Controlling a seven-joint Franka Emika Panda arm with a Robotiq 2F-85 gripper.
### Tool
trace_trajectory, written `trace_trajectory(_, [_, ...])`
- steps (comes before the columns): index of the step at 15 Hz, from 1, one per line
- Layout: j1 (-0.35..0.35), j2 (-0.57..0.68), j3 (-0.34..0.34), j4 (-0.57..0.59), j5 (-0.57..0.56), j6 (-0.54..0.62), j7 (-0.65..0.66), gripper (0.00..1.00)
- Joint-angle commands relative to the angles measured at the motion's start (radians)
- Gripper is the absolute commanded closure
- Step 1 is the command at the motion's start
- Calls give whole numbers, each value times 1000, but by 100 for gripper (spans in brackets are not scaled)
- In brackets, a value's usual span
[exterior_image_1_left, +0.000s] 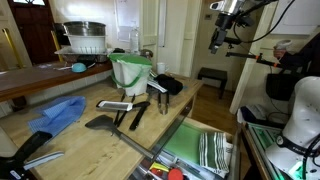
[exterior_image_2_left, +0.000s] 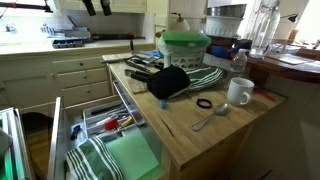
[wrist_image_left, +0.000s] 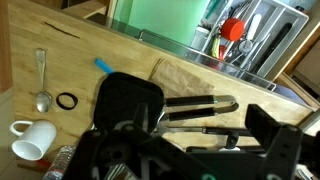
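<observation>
Closest to the wrist camera is the gripper (wrist_image_left: 180, 152), dark across the bottom of the frame. Its fingers (wrist_image_left: 265, 133) stand wide apart and grasp nothing. Just above it in the frame, a black mitt (wrist_image_left: 130, 100) lies on the wooden counter (wrist_image_left: 60, 45), with tongs (wrist_image_left: 200, 104) just beside it on the right. At the left of this frame I see a spoon (wrist_image_left: 40, 80), a small black ring (wrist_image_left: 67, 101) and a white mug (wrist_image_left: 35, 140). An open drawer (wrist_image_left: 190, 55) with a green mat (wrist_image_left: 160, 20) runs along the top. A small blue piece (wrist_image_left: 105, 66) shows here and in an exterior view.

In an exterior view the black mitt (exterior_image_2_left: 168, 82) sits mid-frame, and a green and white bucket (exterior_image_2_left: 185, 45) stands behind it, which the wrist view misses. In an exterior view the gripper (exterior_image_1_left: 222, 30) hangs in the upper right, well above the counter. A blue cloth (exterior_image_1_left: 60, 112) lies at the left.
</observation>
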Motion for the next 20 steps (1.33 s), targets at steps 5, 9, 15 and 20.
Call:
trace_trajectory(5, [-66,-125,73,-157,-74,26,103,0])
trace_trajectory(9, [-130,-322,173,-375,-155,31,311,0])
trace_trajectory(15, [-107,-432,216,-477,-101,-218,404,0])
trace_trajectory(20, [-16,-394,115,-496,0,-311,270,0])
